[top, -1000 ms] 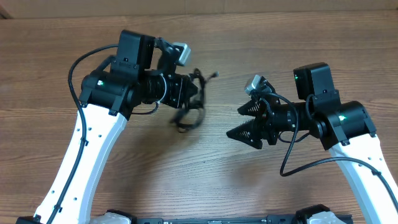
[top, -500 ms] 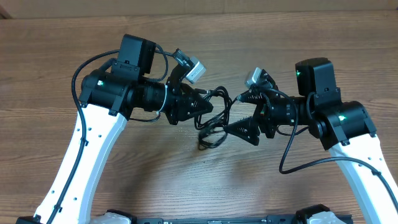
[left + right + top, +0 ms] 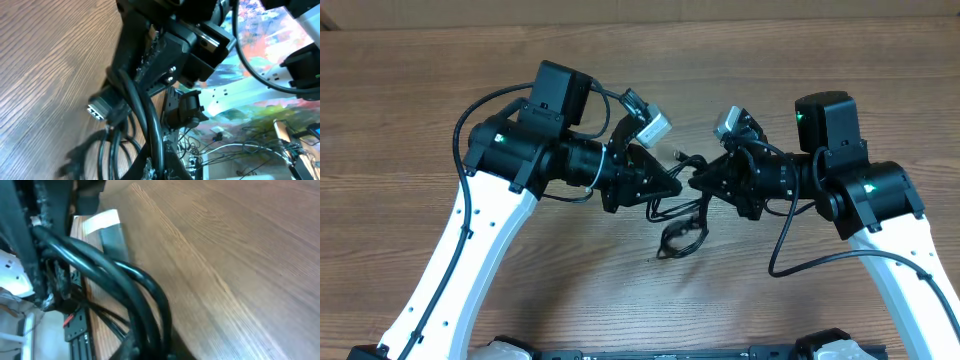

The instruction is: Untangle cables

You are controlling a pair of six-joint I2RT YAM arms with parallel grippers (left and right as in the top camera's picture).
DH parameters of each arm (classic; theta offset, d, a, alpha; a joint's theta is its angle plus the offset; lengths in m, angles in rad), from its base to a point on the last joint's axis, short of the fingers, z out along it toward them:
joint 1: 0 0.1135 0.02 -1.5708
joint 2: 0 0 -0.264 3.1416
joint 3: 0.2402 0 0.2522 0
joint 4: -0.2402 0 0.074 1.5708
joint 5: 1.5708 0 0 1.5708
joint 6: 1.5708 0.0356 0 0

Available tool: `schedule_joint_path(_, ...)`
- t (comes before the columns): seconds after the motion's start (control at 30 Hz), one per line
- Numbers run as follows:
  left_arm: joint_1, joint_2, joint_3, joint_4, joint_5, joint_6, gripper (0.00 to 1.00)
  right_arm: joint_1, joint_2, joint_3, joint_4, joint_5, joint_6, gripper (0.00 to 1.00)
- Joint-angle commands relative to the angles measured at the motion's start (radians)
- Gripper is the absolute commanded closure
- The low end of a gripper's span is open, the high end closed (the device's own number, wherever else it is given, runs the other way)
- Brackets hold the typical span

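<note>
The cables (image 3: 677, 237) are a small black tangle at about the middle of the wooden surface (image 3: 410, 120), caught between the two arms. The left tool (image 3: 672, 186) reaches in from the left edge side and the right tool (image 3: 698, 183) from the right edge side. Their tips almost meet, nose to nose.

Each tool is drawn narrow and pinches strands of the tangle. In the left wrist view, the cords (image 3: 150, 125) run up out of its own grip. In the right wrist view, three glossy cords (image 3: 125, 280) arc across and dive down into its grip.

From the pinch point the bundle's long axis runs toward the near edge. It sags in loose loops, and the lowest loop lies nearer that edge than either tool. Whether this loop rests on the wood or hangs just above it cannot be told.

One short strand goes the other way. It ends in a small pale plug tip (image 3: 677, 156) that points toward the far edge and a little to the left. The left wrist view shows a plug connector (image 3: 98, 108) at the end of a cord, its face turned toward the wood grain.
</note>
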Motion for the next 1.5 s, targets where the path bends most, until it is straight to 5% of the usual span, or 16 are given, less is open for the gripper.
schedule_joint_path(0.0, 0.013, 0.002, 0.019, 0.012, -0.093, -0.037, 0.96, 0.005, 0.003, 0.021, -0.027, -0.002, 0.000, 0.96)
schedule_joint_path(0.27, 0.091, 0.002, 0.019, 0.079, -0.460, -0.451, 0.96, 0.005, 0.003, 0.021, -0.179, -0.055, -0.057, 0.96)
schedule_joint_path(0.47, 0.086, 0.002, 0.019, 0.064, -0.550, -0.509, 0.96, 0.005, 0.003, 0.021, -0.204, -0.135, -0.142, 0.96)
schedule_joint_path(0.5, 0.086, 0.002, 0.019, 0.057, -0.550, -0.508, 0.96, 0.004, 0.003, 0.021, -0.198, -0.132, -0.126, 0.82)
schedule_joint_path(0.53, 0.084, 0.002, 0.019, 0.053, -0.549, -0.490, 0.96, 0.004, 0.003, 0.021, -0.183, -0.117, -0.082, 0.12)
schedule_joint_path(0.57, 0.084, 0.002, 0.019, 0.049, -0.532, -0.465, 0.96, 0.004, 0.003, 0.021, -0.164, -0.060, -0.013, 0.00)
schedule_joint_path(0.83, 0.084, 0.002, 0.019, 0.050, -0.446, -0.395, 0.96, 0.004, 0.003, 0.021, -0.128, 0.274, 0.371, 0.00)
schedule_joint_path(1.2, 0.085, 0.000, 0.019, 0.193, -0.156, -0.389, 0.96, 0.004, 0.003, 0.021, -0.148, 0.178, 0.375, 0.00)
schedule_joint_path(1.47, 0.084, -0.006, 0.019, 0.310, -0.090, -0.434, 0.96, 0.004, 0.003, 0.020, -0.165, 0.178, 0.398, 0.00)
